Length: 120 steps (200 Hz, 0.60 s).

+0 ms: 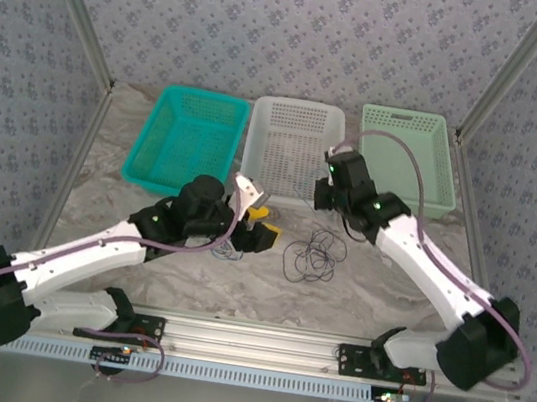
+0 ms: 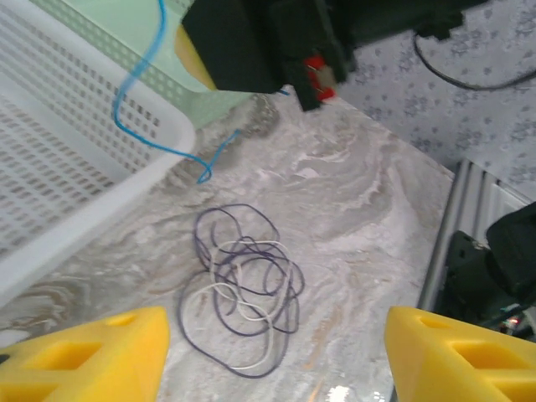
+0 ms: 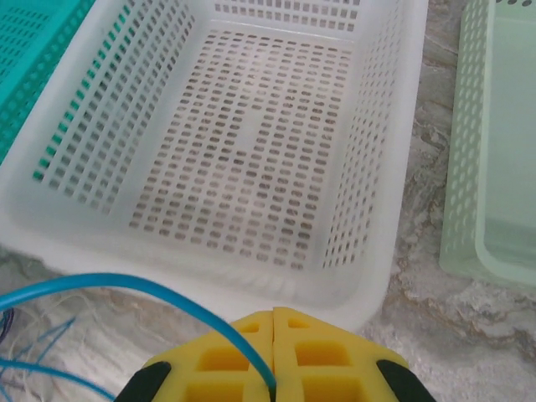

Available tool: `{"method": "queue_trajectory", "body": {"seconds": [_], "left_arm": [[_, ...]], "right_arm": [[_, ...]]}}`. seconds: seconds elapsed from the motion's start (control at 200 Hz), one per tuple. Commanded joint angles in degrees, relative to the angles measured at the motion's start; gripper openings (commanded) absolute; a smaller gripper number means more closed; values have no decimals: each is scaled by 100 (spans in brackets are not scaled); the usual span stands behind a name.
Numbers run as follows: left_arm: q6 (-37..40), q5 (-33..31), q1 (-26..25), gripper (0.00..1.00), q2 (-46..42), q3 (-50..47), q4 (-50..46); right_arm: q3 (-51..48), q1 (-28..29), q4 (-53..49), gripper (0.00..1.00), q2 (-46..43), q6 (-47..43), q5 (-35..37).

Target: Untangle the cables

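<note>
Cables (image 2: 251, 244), dark and cream, are lying tangled on the worktop (image 2: 360, 218); left end effector (image 2: 276, 339) is hovering spread above them; right end effector (image 3: 273, 322) is pinching the blue cable (image 3: 126, 280).

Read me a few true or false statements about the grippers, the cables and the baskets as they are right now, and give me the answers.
1. The right gripper is shut on the blue cable. True.
2. The left gripper is shut. False: its jaws stand wide open and hold nothing.
3. The blue cable lies inside the white basket. False: it hangs from the right gripper, in front of the basket's near wall.
4. The dark cable and the cream cable lie looped together on the table. True.
</note>
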Motion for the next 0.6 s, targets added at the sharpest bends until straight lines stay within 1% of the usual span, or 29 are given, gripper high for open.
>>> {"method": "queue_trajectory", "body": {"seconds": [0.0,0.105,0.205,0.345,0.38,0.4,0.415,0.465,0.52,0.56,0.595], "left_arm": [[-136,-429,29,72,-178,-118,134],[-208,-519,34,74,-267,-223,87],[-251,-613,27,75,-332,-277,29],[-270,-732,42,76,-383,-348,-15],[-279,-734,42,76,-383,-369,-7],[-283,-732,42,77,-379,-370,-6],[-279,-735,42,77,-375,-370,-6],[-292,-745,51,77,-359,-379,-12],[-304,-739,49,77,-333,-371,-44],[-312,-747,50,77,-315,-358,-90],[-312,-755,51,77,-292,-340,-139]], "right_arm": [[716,-198,-239,6,686,91,-314],[1220,-387,-236,4,1365,73,-681],[1550,-513,-165,3,1828,97,-912],[1888,-613,-139,3,2377,116,-1141],[1969,-616,-144,5,2498,96,-1169],[2011,-622,-159,11,2569,77,-1172],[2055,-627,-171,17,2619,59,-1171],[2173,-621,-257,44,2796,-11,-1129],[2250,-631,-304,69,2890,-119,-1113],[2237,-624,-304,82,2888,-176,-1060],[2210,-625,-305,89,2848,-214,-1000]]}}
